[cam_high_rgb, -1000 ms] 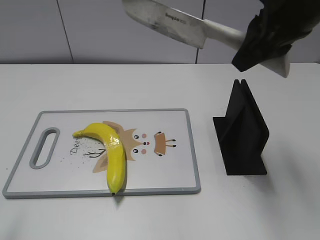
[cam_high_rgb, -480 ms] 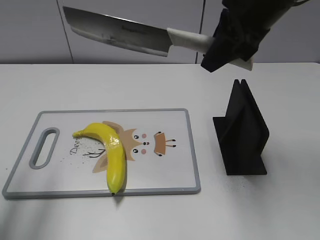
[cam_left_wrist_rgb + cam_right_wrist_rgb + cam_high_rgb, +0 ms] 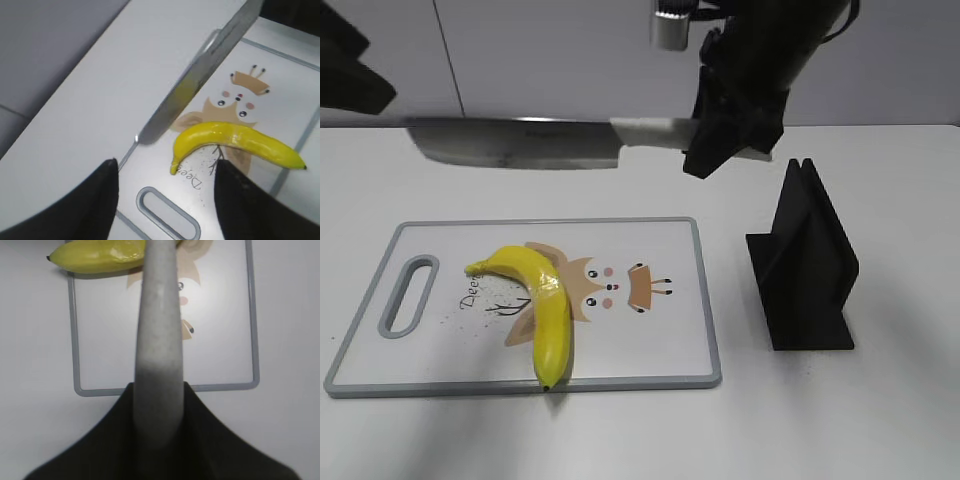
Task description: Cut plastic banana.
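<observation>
Got my right gripper [image 3: 720, 140] clamped on the knife [image 3: 515, 143] handle, blade level in the air and held out for a handover, while my left gripper [image 3: 165, 200] hangs open, empty.

even, bright indoor light with soft shadows, sharp outside view, softer wrist views

the white tabletop [image 3: 880, 420] is evenly lit, with a faint shadow by the black stand [image 3: 805, 265] toward 6 o'clock. the plastic banana [image 3: 540, 300] carries a small glossy highlight near its bend. the knife blade [image 3: 510, 143] is slightly motion-blurred. in the right wrist view the knife handle [image 3: 159, 350] is close and out of focus; the left wrist view is soft, its dark jaws blurred at 6 o'clock.
</observation>
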`<control>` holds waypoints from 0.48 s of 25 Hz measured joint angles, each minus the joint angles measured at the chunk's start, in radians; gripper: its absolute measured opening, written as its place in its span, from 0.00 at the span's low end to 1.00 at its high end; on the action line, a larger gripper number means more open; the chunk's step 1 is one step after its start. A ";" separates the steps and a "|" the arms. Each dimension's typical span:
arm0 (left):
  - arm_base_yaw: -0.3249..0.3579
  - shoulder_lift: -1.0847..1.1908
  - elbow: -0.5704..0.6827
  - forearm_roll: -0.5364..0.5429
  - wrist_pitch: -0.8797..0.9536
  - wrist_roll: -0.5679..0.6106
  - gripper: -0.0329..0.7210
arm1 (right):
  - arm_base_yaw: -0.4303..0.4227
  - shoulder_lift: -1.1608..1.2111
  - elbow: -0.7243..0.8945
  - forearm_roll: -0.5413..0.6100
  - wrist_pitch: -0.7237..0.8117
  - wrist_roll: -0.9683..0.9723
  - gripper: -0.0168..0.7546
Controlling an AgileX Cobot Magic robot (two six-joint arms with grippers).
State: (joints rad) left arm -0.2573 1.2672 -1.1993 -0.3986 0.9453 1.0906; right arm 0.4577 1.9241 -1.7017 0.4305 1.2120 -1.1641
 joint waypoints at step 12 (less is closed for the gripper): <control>-0.063 0.287 -0.093 0.014 0.143 0.132 0.82 | 0.061 0.083 -0.043 0.005 -0.004 -0.044 0.26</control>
State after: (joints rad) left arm -0.3204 1.5542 -1.2920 -0.3849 1.0887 1.2230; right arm 0.5188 2.0066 -1.7448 0.4352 1.2076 -1.2085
